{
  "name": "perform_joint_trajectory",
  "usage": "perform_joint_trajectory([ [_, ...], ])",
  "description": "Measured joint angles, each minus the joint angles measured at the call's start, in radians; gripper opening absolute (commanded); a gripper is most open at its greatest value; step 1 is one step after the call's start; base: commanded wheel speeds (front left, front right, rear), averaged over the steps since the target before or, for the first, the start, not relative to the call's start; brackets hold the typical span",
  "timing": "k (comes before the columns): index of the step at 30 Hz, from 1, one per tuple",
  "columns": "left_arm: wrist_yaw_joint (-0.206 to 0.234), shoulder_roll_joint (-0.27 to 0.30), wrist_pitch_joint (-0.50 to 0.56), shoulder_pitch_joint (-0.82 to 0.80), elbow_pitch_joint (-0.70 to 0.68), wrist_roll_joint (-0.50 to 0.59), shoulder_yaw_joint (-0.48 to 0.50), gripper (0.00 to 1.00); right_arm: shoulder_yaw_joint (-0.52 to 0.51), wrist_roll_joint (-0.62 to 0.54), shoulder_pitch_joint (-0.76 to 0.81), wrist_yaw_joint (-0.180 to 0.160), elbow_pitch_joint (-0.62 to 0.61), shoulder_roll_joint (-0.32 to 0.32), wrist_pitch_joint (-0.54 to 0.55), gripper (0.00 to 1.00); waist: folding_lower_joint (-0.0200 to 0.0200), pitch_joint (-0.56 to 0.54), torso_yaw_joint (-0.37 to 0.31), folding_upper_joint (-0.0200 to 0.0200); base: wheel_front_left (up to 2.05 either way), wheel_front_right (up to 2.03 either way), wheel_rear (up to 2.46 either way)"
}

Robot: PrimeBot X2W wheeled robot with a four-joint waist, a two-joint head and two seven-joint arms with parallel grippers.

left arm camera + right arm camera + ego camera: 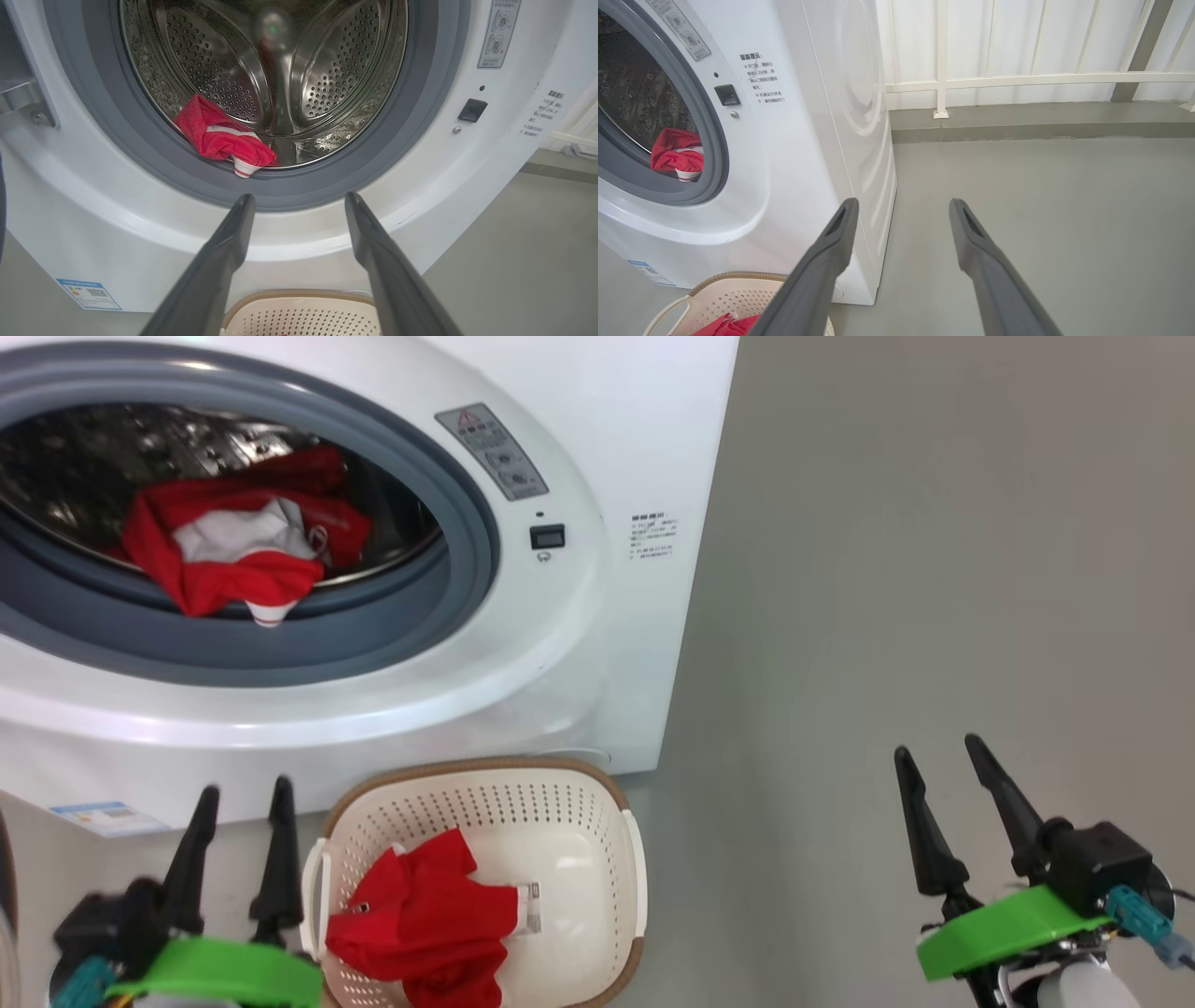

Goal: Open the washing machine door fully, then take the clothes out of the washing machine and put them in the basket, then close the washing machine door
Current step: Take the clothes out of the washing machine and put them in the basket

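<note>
- The washing machine (579, 644) stands on a grey floor (934, 569). Its round mouth is uncovered, with a grey rubber ring (467, 551) around the steel drum (327, 70).
- A metal hinge bracket (18, 100) shows at the left edge of the left wrist view.
- A red garment (224, 569) with white patches lies at the front of the drum. It is bunched up, and a white-trimmed end hangs over the inner lip onto the ring.
- The basket (579, 821) sits on the floor just in front of the machine's base, below the right part of the mouth.
- A second red garment (429, 915) lies crumpled in the left half of the basket, beside a paper label (529, 907) on the bottom.
- The left pincer (245, 789) is released, fingers spread with nothing between them. It hangs just left of the basket and points toward the lower rim of the mouth.
- The right pincer (936, 747) is likewise released and holds nothing. It is over bare floor, well right of the machine and basket.
- A blue sticker (103, 817) sits near the machine's base.
- A white railing (1017, 79) runs behind the machine.
</note>
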Motion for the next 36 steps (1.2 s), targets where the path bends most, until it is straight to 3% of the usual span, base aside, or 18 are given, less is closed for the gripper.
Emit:
perform_joint_trajectory([
  [15,0.0,-0.021,0.0,0.253,-0.146,0.035,0.081,1.0,-0.028,0.01,0.13,0.0,0.005,0.005,0.0,1.0,0.0,-0.118,0.0,0.0,0.0,0.0,0.0],
  [36,0.0,-0.026,0.0,0.239,-0.127,0.056,0.052,1.0,-0.034,0.017,0.142,0.0,-0.002,0.01,0.0,1.0,0.0,-0.095,0.0,0.0,0.0,0.0,0.0],
])
